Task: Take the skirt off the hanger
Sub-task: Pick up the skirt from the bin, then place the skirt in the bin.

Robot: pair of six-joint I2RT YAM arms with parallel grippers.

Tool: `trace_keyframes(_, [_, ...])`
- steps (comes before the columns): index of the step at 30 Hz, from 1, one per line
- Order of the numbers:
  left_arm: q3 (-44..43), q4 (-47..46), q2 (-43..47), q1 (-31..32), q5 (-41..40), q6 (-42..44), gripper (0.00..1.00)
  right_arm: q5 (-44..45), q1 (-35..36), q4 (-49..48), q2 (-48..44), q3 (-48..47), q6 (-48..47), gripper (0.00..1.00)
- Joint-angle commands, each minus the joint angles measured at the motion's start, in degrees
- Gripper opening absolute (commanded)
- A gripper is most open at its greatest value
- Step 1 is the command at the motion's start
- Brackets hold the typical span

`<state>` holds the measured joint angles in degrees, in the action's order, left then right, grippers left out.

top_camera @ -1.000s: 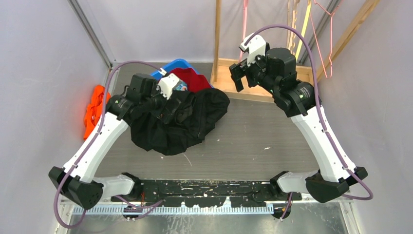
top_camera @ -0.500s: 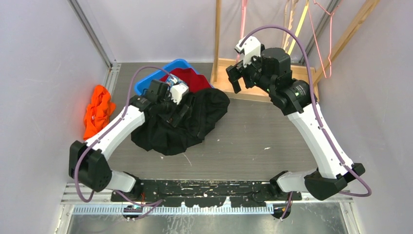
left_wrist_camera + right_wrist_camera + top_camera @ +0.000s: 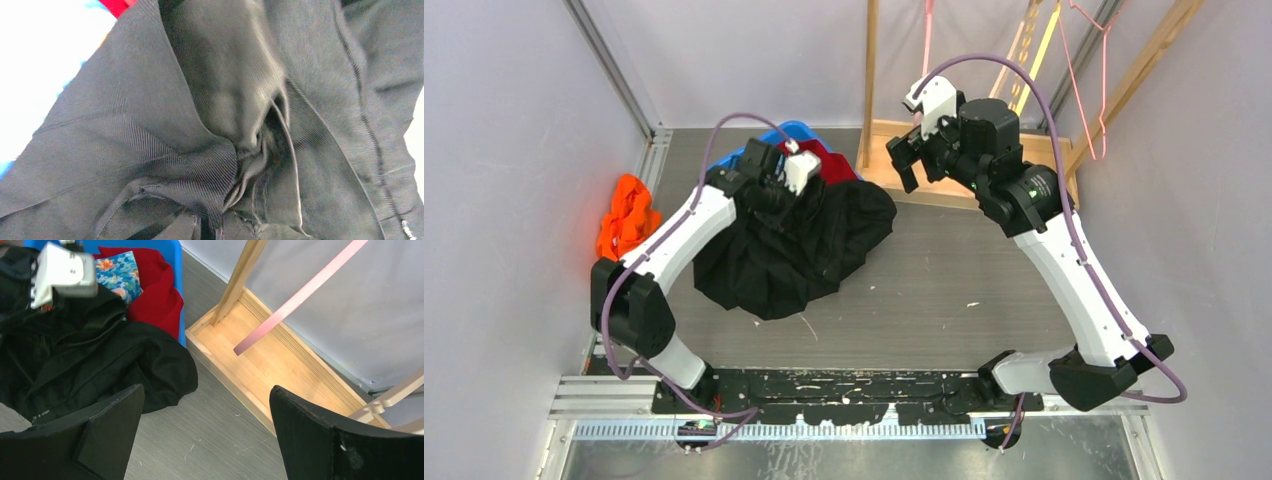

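Left pincer (image 3: 786,203), just right of the orange cloth (image 3: 624,228) crumpled by the wall, points down into the black skirt (image 3: 804,260) and is pressed together on a fold of it. The wrist view shows none of the fingers, only ribbed fabric (image 3: 150,125) gathered into tight pleats at the bottom centre, which is how cloth looks when it is pinched at one point. A grip there probably serves to lift or drag the garment.

The skirt itself lies in a loose heap over part of the blue bin and onto the table (image 3: 964,270), its far edge touching the red garment (image 3: 829,160) inside that bin. I see no hanger in or on the heap. Whether one is hidden under the folds cannot be told, so I judge the skirt is likely already free.

Right of the bin stands the wooden rack base (image 3: 904,185), its posts rising out of view. It holds the spare hangers, and a pink hanger bar (image 3: 300,290) dangles over the tray.

Right pincer (image 3: 902,163) hovers above the rack's near corner, spread wide and touching nothing. Its camera looks between both black fingers (image 3: 100,440) onto the skirt's edge (image 3: 150,365) and the tray. That parked pose seems to keep it out of the left arm's way while staying near enough to help.
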<state>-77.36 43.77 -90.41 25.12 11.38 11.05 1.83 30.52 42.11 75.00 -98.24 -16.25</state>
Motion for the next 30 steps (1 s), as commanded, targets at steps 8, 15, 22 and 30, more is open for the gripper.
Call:
trace_keyframes(8, [-36.4, 9.8, 0.0, -1.0, -16.3, 6.0, 0.0, -0.1, 1.7, -2.7, -1.0, 0.6, -1.1, 1.0])
trace_keyframes(15, [-48.7, 9.0, -2.9, -1.8, -19.7, 6.9, 0.0, 0.2, 2.0, -2.8, -0.2, 0.0, -1.4, 1.0])
trace_keyframes(22, [-56.2, -2.1, -1.5, -1.8, -20.6, 6.9, 0.0, 0.0, 2.7, -2.8, 1.3, -0.5, -1.5, 1.0])
trace_keyframes(30, [-56.7, -4.9, -1.3, -1.8, -23.5, 9.1, 0.0, -0.4, 3.0, -2.8, 2.2, -1.0, -1.6, 1.0])
